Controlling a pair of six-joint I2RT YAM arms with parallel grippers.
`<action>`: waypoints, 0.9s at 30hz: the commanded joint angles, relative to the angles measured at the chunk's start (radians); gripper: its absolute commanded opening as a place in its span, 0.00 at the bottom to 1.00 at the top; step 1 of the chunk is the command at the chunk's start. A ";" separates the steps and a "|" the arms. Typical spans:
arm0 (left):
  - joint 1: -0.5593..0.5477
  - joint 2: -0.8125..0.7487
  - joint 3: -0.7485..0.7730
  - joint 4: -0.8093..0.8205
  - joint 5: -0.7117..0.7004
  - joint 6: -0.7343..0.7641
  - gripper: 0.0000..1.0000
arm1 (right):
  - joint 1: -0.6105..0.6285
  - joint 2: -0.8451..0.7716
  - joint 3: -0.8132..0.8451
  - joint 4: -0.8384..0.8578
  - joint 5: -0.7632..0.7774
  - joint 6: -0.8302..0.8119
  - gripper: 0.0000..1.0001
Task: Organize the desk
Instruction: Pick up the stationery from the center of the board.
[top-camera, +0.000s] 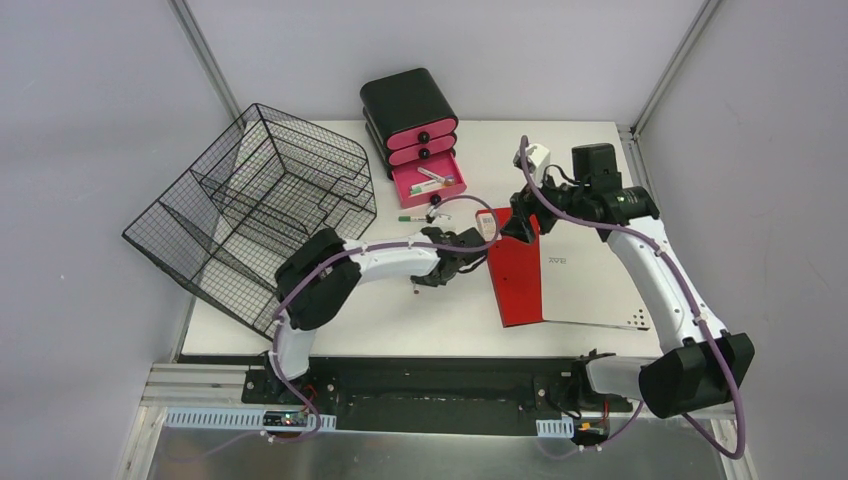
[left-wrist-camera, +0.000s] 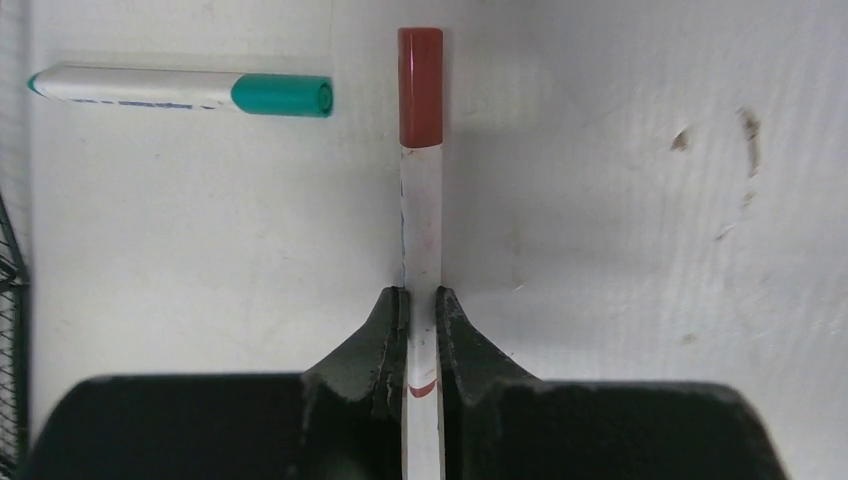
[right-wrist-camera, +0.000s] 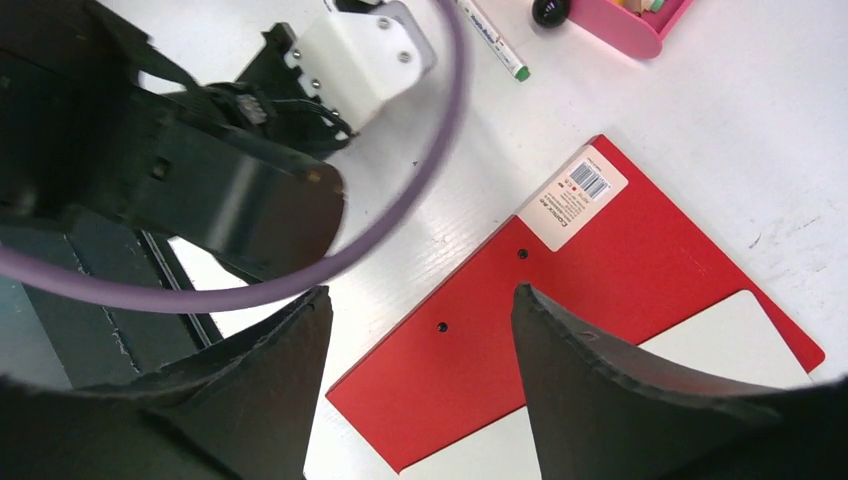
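The white bench (top-camera: 420, 320) fills the middle of the top view, running from the arm bases to the far wall. A black wire-mesh tiered tray (top-camera: 255, 200) sits tilted at its left side, its left corner hanging past the bench edge and its near corner close beside the left arm's elbow. At the far middle stands a black drawer unit (top-camera: 408, 105) with three pink fronts. The upper two are closed, and the bottom drawer (top-camera: 430, 182) is pulled out, holding a few pen-like pieces too small to name. Just in front of that drawer a green-capped marker (left-wrist-camera: 180, 90) lies flat on the bench, apart from everything else. The left pincer (left-wrist-camera: 421, 300) is closed narrow on a red-capped marker (left-wrist-camera: 421, 200). Both fingers press the white barrel, and the red cap points away from the wrist, near the green marker's cap but not touching it. Whether this marker is lifted off the bench cannot be told. To the right lies a red-and-white notebook (top-camera: 520, 280), flat on the bench with a barcode label at one corner. The right pincer (right-wrist-camera: 420, 295) hangs above its red cover with the jaws spread wide and nothing between them. The left arm's wrist and purple cable (right-wrist-camera: 420, 200) crowd in just beside it.
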 joint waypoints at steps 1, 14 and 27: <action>-0.005 -0.147 -0.149 0.244 -0.017 0.201 0.00 | -0.032 -0.017 0.014 -0.007 -0.071 -0.031 0.69; -0.005 -0.392 -0.516 0.718 0.131 0.464 0.00 | -0.093 0.016 0.018 -0.024 -0.152 -0.027 0.69; -0.004 -0.543 -0.664 0.984 0.159 0.614 0.00 | -0.104 0.064 0.040 -0.074 -0.187 -0.057 0.69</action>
